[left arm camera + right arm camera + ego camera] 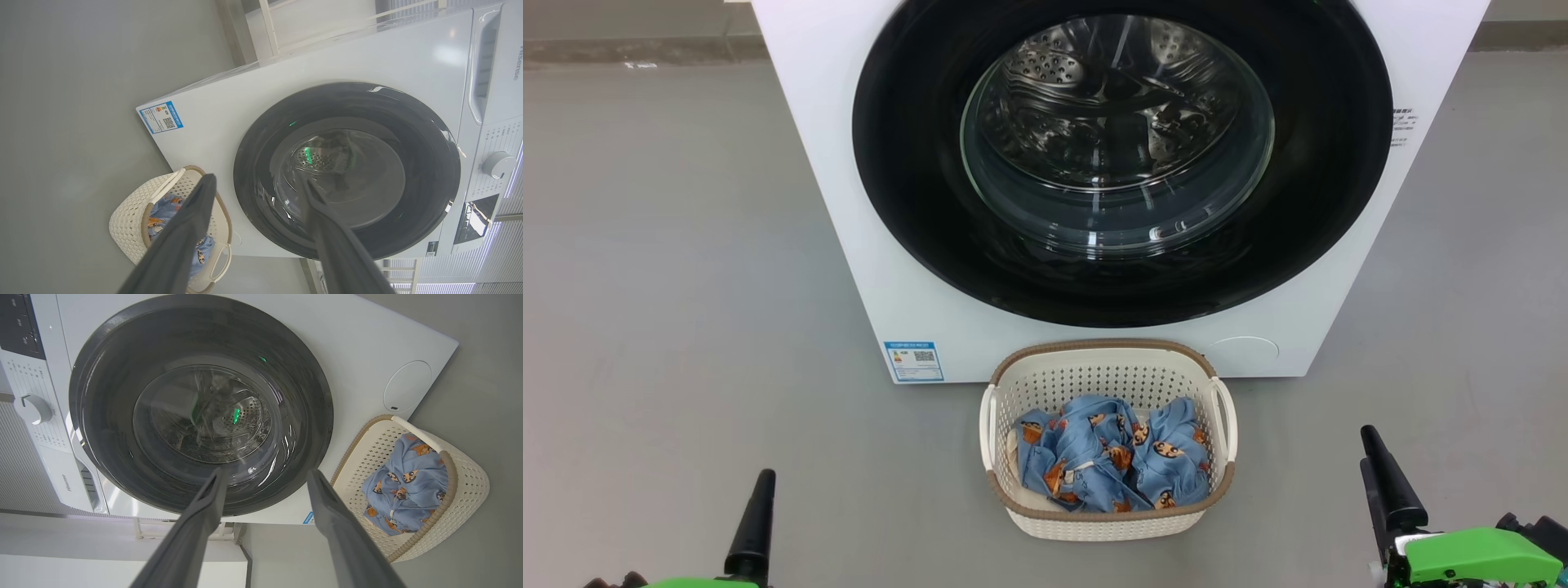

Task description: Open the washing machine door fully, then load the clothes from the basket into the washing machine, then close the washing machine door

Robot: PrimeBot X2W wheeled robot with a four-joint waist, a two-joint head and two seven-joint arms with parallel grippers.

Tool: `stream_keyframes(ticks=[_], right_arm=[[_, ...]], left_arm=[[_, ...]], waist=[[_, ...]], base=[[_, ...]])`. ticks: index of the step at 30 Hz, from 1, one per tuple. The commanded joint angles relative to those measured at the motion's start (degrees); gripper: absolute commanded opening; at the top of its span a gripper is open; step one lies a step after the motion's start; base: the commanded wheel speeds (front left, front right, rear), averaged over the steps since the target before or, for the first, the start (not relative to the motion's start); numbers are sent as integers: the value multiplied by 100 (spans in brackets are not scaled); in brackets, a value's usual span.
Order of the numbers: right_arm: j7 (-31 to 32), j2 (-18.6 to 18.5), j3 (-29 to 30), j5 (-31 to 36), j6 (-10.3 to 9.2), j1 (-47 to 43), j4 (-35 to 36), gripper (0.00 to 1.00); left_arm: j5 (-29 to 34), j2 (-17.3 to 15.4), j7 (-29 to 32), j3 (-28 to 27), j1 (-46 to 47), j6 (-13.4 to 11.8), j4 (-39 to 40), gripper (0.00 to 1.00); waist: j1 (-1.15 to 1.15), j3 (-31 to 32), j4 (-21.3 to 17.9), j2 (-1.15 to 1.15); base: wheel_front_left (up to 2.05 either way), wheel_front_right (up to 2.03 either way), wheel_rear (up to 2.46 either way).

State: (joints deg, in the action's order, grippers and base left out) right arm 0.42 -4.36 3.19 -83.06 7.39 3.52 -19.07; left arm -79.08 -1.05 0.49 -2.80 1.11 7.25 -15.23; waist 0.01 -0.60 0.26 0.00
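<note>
The white washing machine (833,163) stands ahead, and its washing machine door (1119,139), black-rimmed with a glass bowl, sits shut against the front. On the floor just before it rests the cream basket (1107,347) holding blue printed clothes (1111,461). One dark finger (754,523) of my left gripper rises at the lower left and one finger (1388,490) of my right at the lower right, both well short of the basket. In the wrist views my left gripper (259,180) and right gripper (266,473) stand open and empty, pointing at the door (347,171) (200,404).
Grey floor (670,286) spreads wide on both sides of the machine and basket. A blue label sticker (914,361) marks the machine's lower front corner, and a round service flap (1243,351) the other. The control knob (496,164) sits above the door.
</note>
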Motion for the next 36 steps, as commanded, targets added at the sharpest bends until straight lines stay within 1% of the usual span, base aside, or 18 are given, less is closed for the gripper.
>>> stream_keyframes(ticks=[1,23,36], right_arm=[[-72,-121,-76,243,4,274,136,100],[-424,-285,-220,1970,5,334,69,100],[-643,-408,-310,2951,6,330,38,100]], left_arm=[[239,-113,-70,-46,178,12,204,100],[1781,-152,-424,8,196,15,346,100],[2918,-206,-644,62,161,17,436,100]], waist=[[-1,-3,2,0],[-1,-33,-9,0],[-1,-14,-23,0]], base=[[0,0,0],[0,0,0],[0,0,0]])
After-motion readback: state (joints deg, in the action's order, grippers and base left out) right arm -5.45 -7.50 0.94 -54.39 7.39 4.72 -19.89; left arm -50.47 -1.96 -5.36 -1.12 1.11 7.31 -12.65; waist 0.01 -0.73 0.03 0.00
